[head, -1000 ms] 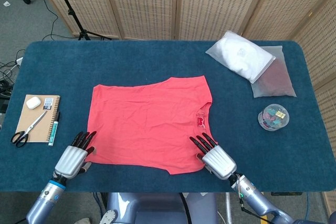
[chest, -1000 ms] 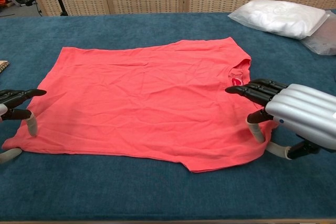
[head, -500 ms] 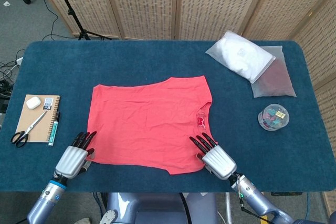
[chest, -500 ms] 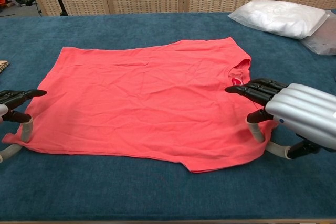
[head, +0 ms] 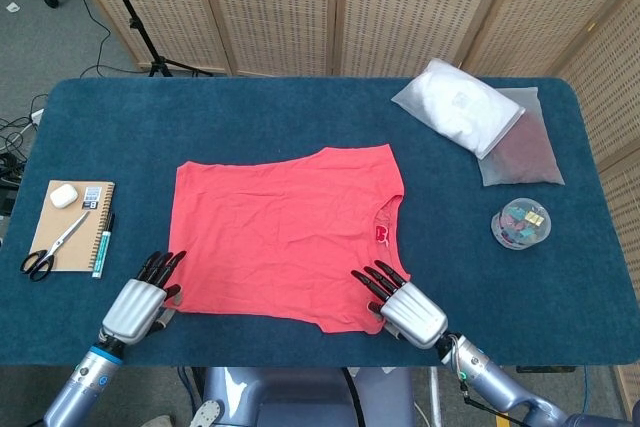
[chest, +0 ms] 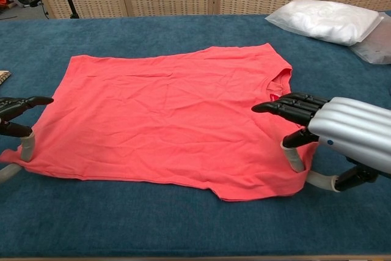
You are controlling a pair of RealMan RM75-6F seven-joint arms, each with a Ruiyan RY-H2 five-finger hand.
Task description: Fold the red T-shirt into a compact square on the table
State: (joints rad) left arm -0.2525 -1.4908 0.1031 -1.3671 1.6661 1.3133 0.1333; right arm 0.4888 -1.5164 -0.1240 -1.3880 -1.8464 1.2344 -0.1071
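The red T-shirt lies spread flat on the blue table, neck opening toward the right. My left hand is at the shirt's near-left corner. It pinches the hem between a fingertip on top and the thumb underneath, with the other fingers stretched out over the cloth. My right hand is at the near-right corner below the collar. It pinches the edge the same way, and the cloth bulges slightly around its thumb.
A notebook with scissors, a pen and a small white case lies at the left. A white bagged bundle, a dark pouch and a round tub of clips lie at the right. The table's near edge runs just behind both hands.
My right hand slid slightly left along the near edge, dragging the shirt's corner with it. My left hand drew back a little and the near-left corner lifted slightly.
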